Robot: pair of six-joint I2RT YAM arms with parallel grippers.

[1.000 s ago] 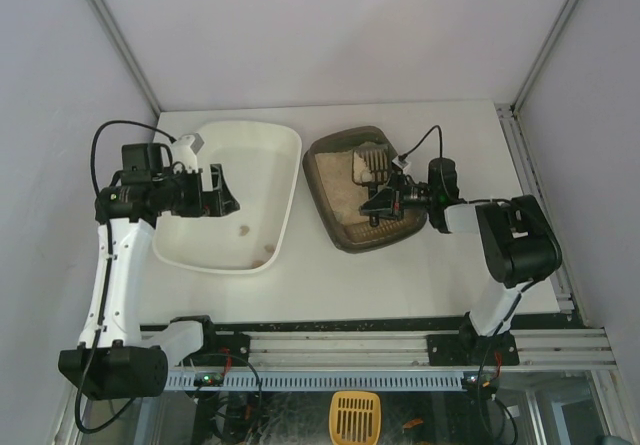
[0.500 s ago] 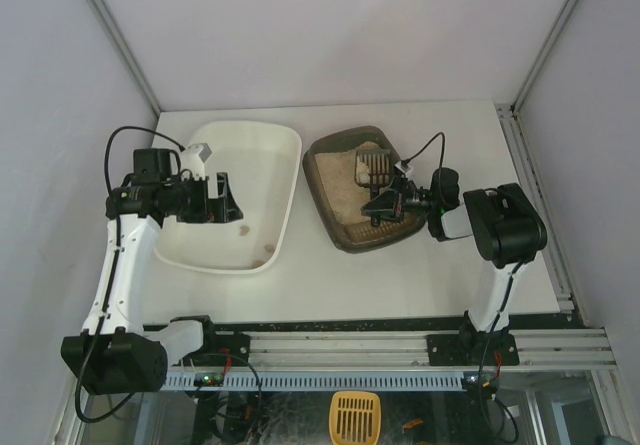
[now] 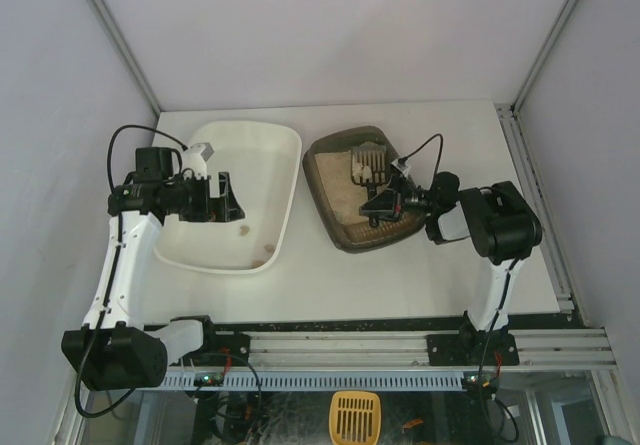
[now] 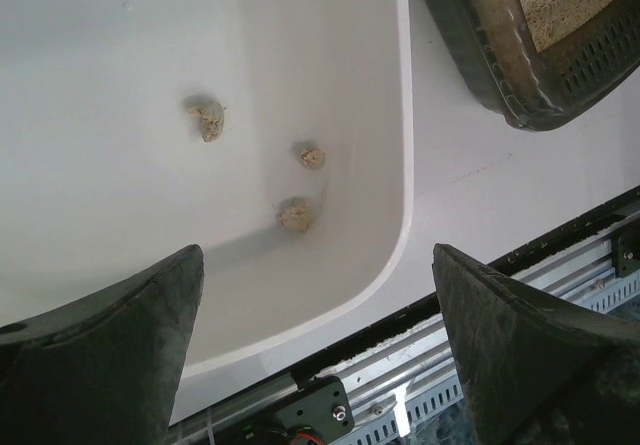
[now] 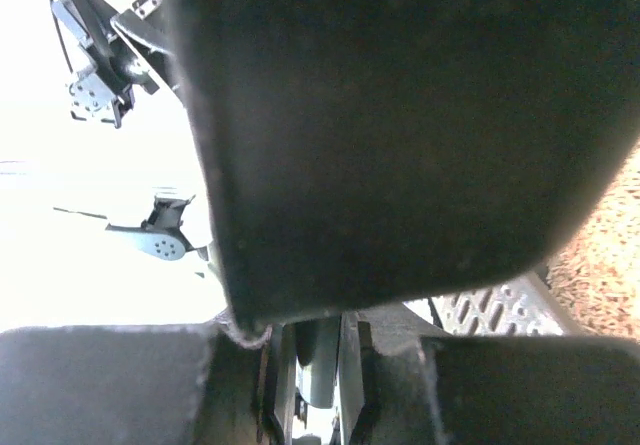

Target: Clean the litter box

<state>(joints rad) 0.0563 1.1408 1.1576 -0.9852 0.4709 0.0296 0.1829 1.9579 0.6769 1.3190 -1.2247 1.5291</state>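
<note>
Within the last second the left gripper [image 4: 315, 265] was lowered slightly, and it was held wide open and empty over the white tray [image 4: 120, 55], with three clumps [image 4: 296, 214] lying just ahead of it. The litter box [image 3: 326, 210] lay to that gripper's right, apart from the tray. The scoop [image 3: 366, 164] was shifted slightly within the box, its head held above the litter ahead of the right gripper [image 3: 383, 205], which appeared clamped on the handle. A further sifting pass was judged under way. No brand, label or writing could be read.
</note>
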